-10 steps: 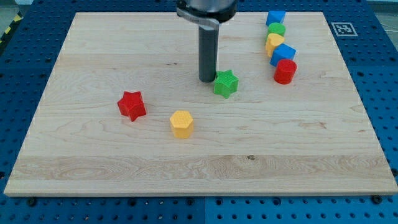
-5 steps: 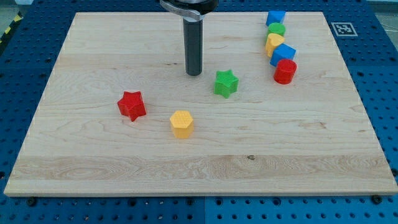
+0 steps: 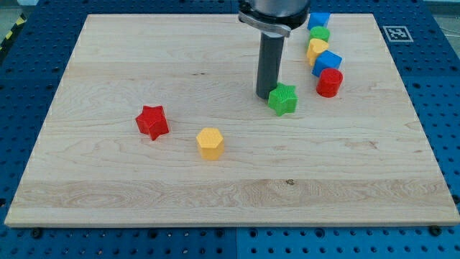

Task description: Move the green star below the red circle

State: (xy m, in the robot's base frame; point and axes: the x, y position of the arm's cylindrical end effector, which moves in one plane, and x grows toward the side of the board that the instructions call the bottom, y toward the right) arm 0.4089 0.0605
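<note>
The green star (image 3: 284, 99) lies on the wooden board (image 3: 108, 57), right of centre. My tip (image 3: 267, 96) stands just to its upper left, touching or almost touching it. The red circle (image 3: 330, 83) sits to the star's upper right, a short gap away. It is the lowest block of a column at the view's top right.
Above the red circle a blue block (image 3: 327, 62), a yellow block (image 3: 317, 48), a green block (image 3: 320, 34) and a blue triangle (image 3: 318, 19) form the column. A red star (image 3: 152, 121) and a yellow hexagon (image 3: 210, 142) lie at the view's lower left.
My tip swung left away from the star, then came back right and pushed it. The green star has moved right, closer to the red circle.
</note>
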